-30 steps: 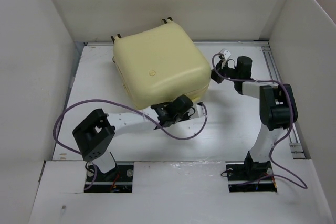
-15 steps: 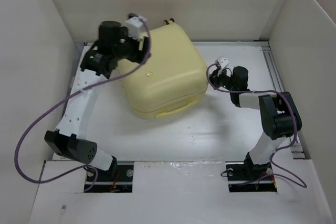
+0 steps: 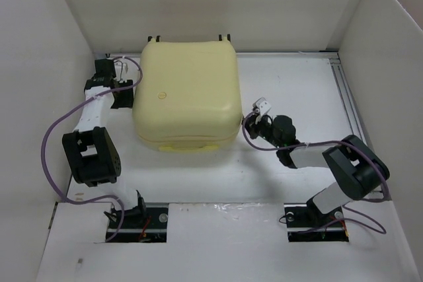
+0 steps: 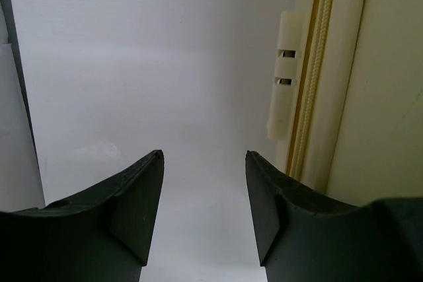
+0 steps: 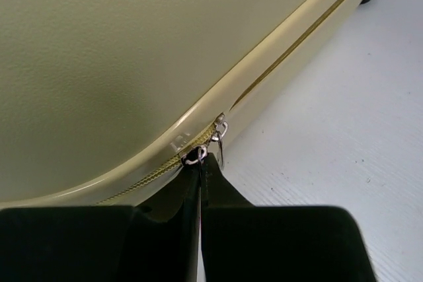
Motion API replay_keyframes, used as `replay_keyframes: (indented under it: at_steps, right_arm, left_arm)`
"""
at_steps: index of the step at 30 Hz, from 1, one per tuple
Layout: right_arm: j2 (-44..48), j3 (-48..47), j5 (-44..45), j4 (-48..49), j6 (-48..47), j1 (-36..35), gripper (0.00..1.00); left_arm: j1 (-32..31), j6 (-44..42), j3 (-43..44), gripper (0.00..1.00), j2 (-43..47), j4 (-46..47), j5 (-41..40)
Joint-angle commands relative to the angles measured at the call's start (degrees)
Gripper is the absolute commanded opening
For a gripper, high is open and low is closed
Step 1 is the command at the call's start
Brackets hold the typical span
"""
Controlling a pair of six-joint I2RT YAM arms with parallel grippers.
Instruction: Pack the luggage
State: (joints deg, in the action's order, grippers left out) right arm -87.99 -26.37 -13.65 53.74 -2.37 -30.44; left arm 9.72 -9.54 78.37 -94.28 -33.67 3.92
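Resting flat on the tabletop (image 3: 284, 84), luggage (image 3: 186, 90); right tool (image 5: 200, 162) pinched shut, tips touching the zipper pulls (image 5: 220, 133); left tool (image 4: 205, 163) half-wide, empty, just beside its left side

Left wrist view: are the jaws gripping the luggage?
No, the jaws stand apart with only white table between them; the luggage lies beside them.

My table (image 3: 291, 84) is white, its surface finely ribbed, with white panels (image 3: 39, 64) standing along its left, far and right edges. The luggage (image 3: 188, 90) lies flat on it, shut, left of the middle and toward the far edge, its wheels (image 3: 225, 36) pointing at the far panel. My two bases (image 3: 135, 219) sit at the near edge.
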Motion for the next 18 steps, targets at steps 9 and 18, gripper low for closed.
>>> replay_keyframes:
  at_steps: [9,18]
  right_arm:
    - [8.6,-8.43,5.54,-11.36,1.58,0.63,0.56]
    - [32.66,-13.43,22.7,-48.88,6.49,12.93,1.0]
  left_arm:
    - [-1.73,2.86,3.97,0.49,-1.26,0.9,-0.93]
    - [4.35,3.48,12.68,0.56,-0.2,-2.28,-6.02]
